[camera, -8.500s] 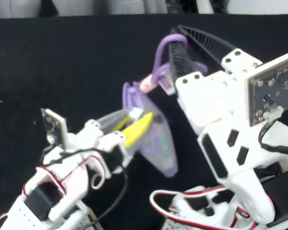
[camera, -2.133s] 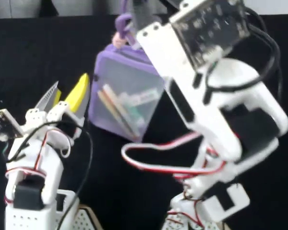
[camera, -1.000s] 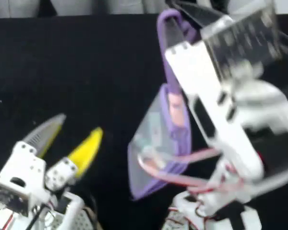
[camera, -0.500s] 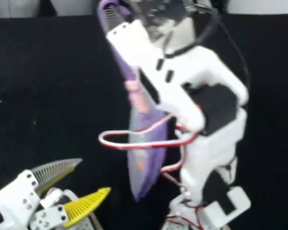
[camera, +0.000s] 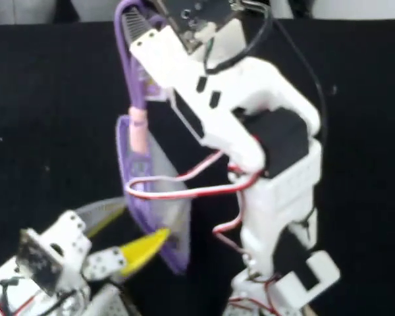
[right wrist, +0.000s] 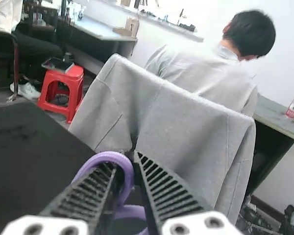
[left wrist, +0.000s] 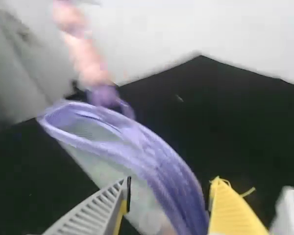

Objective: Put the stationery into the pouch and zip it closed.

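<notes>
The table (camera: 52, 92) was spread with black cloth; two tiny pale specks (camera: 0, 139) lay on it, and the right arm's base (camera: 286, 289) stood at its near edge.

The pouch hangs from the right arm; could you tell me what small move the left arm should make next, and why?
Probably close the left gripper on the purple edge of the pouch: it dangles by its loop from the right gripper, and the open left gripper straddles that edge.

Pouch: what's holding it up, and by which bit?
The right pincer holds the pouch by its purple loop; the left pincer straddles it, open.
</notes>
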Controlling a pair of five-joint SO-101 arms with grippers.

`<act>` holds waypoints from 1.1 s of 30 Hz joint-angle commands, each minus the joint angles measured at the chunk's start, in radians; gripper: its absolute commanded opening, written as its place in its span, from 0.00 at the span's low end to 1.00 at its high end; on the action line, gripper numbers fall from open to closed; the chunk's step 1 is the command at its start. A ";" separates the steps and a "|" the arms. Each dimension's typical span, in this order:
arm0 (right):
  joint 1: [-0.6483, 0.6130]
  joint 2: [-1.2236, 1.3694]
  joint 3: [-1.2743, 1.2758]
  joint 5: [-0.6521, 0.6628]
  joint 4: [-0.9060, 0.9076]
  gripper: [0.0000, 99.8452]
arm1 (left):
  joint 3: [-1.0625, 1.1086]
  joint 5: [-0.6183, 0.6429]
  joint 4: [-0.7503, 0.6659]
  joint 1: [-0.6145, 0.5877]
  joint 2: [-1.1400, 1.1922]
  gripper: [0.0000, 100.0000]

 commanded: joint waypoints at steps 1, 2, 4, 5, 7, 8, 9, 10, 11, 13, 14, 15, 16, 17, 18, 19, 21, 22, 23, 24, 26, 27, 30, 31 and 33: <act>-0.003 -0.039 -0.084 -0.005 0.052 0.01 | -0.007 0.003 -0.034 -0.191 0.012 0.26; -0.003 -0.041 -0.096 -0.005 0.063 0.01 | -0.007 0.003 -0.034 -0.225 0.006 0.26; -0.003 -0.041 -0.116 -0.005 0.080 0.01 | 0.002 0.003 -0.034 -0.271 -0.005 0.26; -0.003 -0.041 -0.127 -0.005 0.089 0.01 | 0.004 0.003 -0.034 -0.283 -0.006 0.26; -0.003 -0.041 -0.140 -0.005 0.104 0.01 | 0.021 0.003 -0.034 -0.285 -0.006 0.26; -0.003 -0.041 -0.143 -0.005 0.110 0.01 | 0.028 0.003 -0.034 -0.285 -0.006 0.26; -0.003 -0.041 -0.153 -0.005 0.117 0.01 | 0.042 0.003 -0.034 -0.285 -0.005 0.26; -0.002 -0.041 -0.163 -0.005 0.127 0.01 | 0.056 0.006 -0.035 -0.285 -0.005 0.26; -0.002 -0.041 -0.177 -0.005 0.140 0.01 | 0.070 0.008 -0.041 -0.285 -0.005 0.26; -0.002 -0.042 -0.211 -0.005 0.172 0.01 | 0.114 0.009 -0.084 -0.285 -0.005 0.24; 0.000 -0.042 -0.231 -0.005 0.189 0.01 | 0.139 0.009 -0.112 -0.285 -0.005 0.21; 0.006 -0.042 -0.251 -0.003 0.209 0.01 | 0.163 0.011 -0.140 -0.285 -0.005 0.18; 0.025 -0.042 -0.272 -0.003 0.227 0.01 | 0.186 0.011 -0.167 -0.285 -0.005 0.13; 0.041 -0.042 -0.294 -0.003 0.242 0.01 | 0.203 0.011 -0.196 -0.283 -0.005 0.08; 0.060 -0.042 -0.312 -0.003 0.255 0.01 | 0.214 0.011 -0.219 -0.283 -0.005 0.03; 0.087 -0.042 -0.329 -0.005 0.267 0.01 | 0.219 0.011 -0.239 -0.283 -0.005 0.03; 0.152 -0.041 -0.351 -0.008 0.288 0.01 | 0.216 0.014 -0.275 -0.282 -0.005 0.05; 0.183 -0.041 -0.354 -0.008 0.296 0.01 | 0.209 0.023 -0.298 -0.274 -0.005 0.04; 0.212 -0.041 -0.351 -0.008 0.299 0.01 | 0.200 0.041 -0.321 -0.255 -0.005 0.02; 0.245 -0.038 -0.351 -0.008 0.305 0.01 | 0.188 0.060 -0.339 -0.229 -0.005 0.03; 0.325 -0.031 -0.348 -0.009 0.313 0.01 | 0.148 0.068 -0.362 -0.159 -0.005 0.03; 0.364 -0.030 -0.340 -0.009 0.313 0.01 | 0.124 0.066 -0.364 -0.113 -0.002 0.03; 0.502 -0.024 -0.300 -0.012 0.305 0.01 | 0.079 0.006 -0.359 -0.004 -0.002 0.03; 0.543 -0.022 -0.288 -0.025 0.304 0.01 | 0.079 -0.032 -0.356 0.012 -0.002 0.03; 0.626 -0.012 -0.246 -0.057 0.296 0.01 | 0.073 -0.117 -0.321 0.015 -0.002 0.03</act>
